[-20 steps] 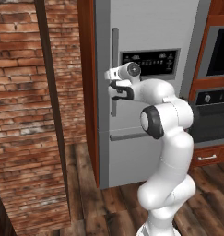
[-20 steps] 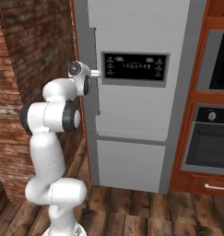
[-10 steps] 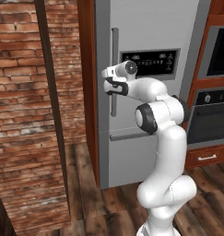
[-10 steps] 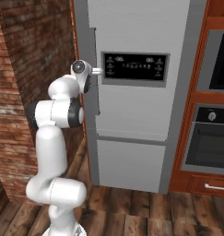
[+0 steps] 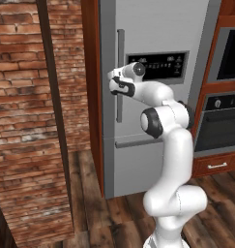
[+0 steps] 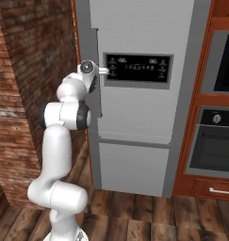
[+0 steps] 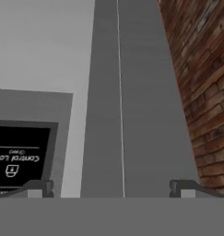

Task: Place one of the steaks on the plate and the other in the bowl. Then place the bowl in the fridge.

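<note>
So the fridge [image 5: 153, 97] is shut, its bar handle [image 5: 120, 75] framed between the gripper's [image 7: 112, 186] fingers [image 7: 39, 188], which are spread fully and hold nothing (steaks, plate and bowl aren't visible). Opening the door looks like the step at hand; how far the sorting has got I cannot tell.

Seen along the hand, the gripper [image 7: 111, 188] has its two small dark fingertips [image 7: 37, 188] standing wide apart at the bottom edge, with nothing between them. Between and beyond them runs the long vertical grey bar handle [image 7: 104, 101] of the tall grey metal fridge [image 7: 39, 46], close in front of the tips; whether they touch it cannot be told. The black dispenser panel [image 7: 19, 154], set in a paler grey frame, lies at the lower left. A red-brown brick wall [image 7: 201, 69] fills the right side.
</note>
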You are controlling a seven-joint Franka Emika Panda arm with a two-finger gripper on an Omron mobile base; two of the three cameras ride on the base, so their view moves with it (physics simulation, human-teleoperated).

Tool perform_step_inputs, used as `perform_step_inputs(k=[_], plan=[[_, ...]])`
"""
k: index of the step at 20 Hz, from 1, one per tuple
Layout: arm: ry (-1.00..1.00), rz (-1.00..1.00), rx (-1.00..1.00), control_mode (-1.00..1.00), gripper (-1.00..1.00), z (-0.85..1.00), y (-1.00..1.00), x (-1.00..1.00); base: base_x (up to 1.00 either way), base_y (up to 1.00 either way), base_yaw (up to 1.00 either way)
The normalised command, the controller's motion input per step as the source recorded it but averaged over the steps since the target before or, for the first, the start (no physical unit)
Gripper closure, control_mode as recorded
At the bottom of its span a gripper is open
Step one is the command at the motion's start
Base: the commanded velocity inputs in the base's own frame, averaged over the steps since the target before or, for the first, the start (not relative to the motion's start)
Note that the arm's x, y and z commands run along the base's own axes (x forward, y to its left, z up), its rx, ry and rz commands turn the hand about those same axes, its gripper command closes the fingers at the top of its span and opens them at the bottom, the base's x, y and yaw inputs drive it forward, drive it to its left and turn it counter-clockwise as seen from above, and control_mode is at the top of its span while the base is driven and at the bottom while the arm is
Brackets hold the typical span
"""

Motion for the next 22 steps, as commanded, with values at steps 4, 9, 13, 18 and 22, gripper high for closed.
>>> perform_step_inputs(k=[4, 9, 13, 18, 22], plan=[[0.00, 0.00, 0.00, -1.00, 1.00, 0.00, 0.00, 0.27, 0.00, 0.00, 0.00], [0.00, 0.00, 0.00, -1.00, 1.00, 0.00, 0.00, 0.16, 0.00, 0.00, 0.00], [0.00, 0.00, 0.00, -1.00, 1.00, 0.00, 0.00, 0.01, 0.00, 0.00, 0.00], [0.00, 0.00, 0.00, -1.00, 1.00, 0.00, -0.14, -0.13, 0.00, 0.00, 0.00], [0.02, 0.00, 0.00, -1.00, 1.00, 0.18, -0.44, -0.50, 0.00, 0.00, 0.00]])
